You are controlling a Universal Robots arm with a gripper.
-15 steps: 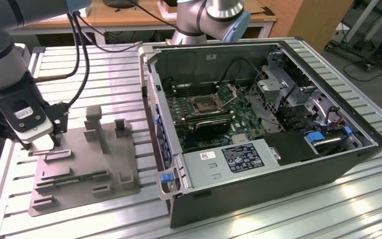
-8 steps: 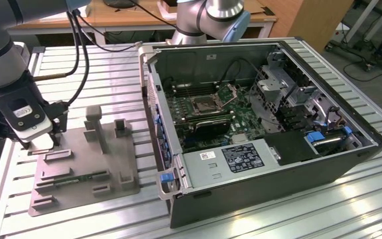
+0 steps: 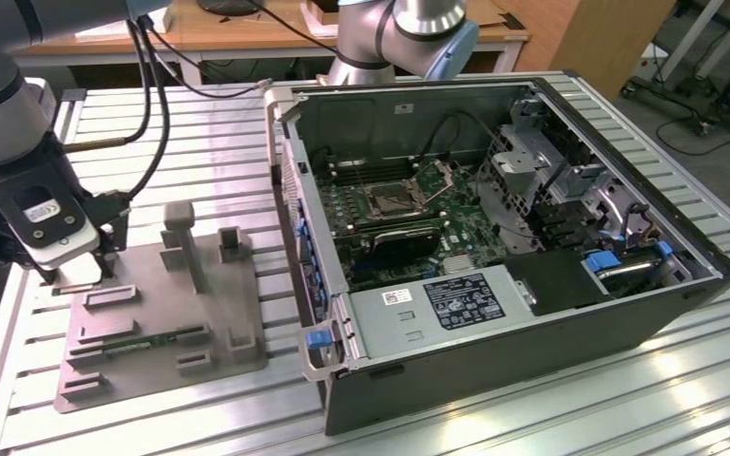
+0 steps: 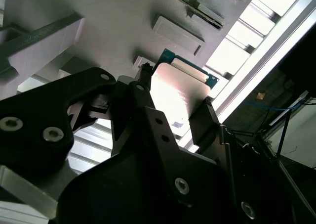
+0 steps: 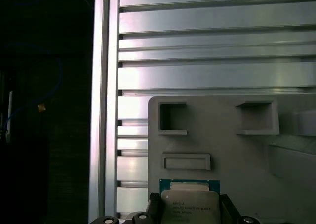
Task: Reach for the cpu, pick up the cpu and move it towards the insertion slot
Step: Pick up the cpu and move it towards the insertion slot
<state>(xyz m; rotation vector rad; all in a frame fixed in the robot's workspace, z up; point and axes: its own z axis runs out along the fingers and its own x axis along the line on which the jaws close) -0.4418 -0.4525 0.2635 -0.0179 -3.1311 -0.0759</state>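
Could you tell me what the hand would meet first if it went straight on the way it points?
Most likely the grey holder: the hand points down at the grey holder on the table, and the chip is already between the fingers, with the holder beneath. Whether any gap remains is unclear.

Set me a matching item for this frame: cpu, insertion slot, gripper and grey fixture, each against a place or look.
1. cpu
2. insertion slot
3. gripper
4. grey fixture

A. inside the open computer case
B. black, down at the cpu
C. flat on the slatted table, beside the case
D. silvery top, green rim

Pairs: 1-D, 2-A, 3-B, 4-C
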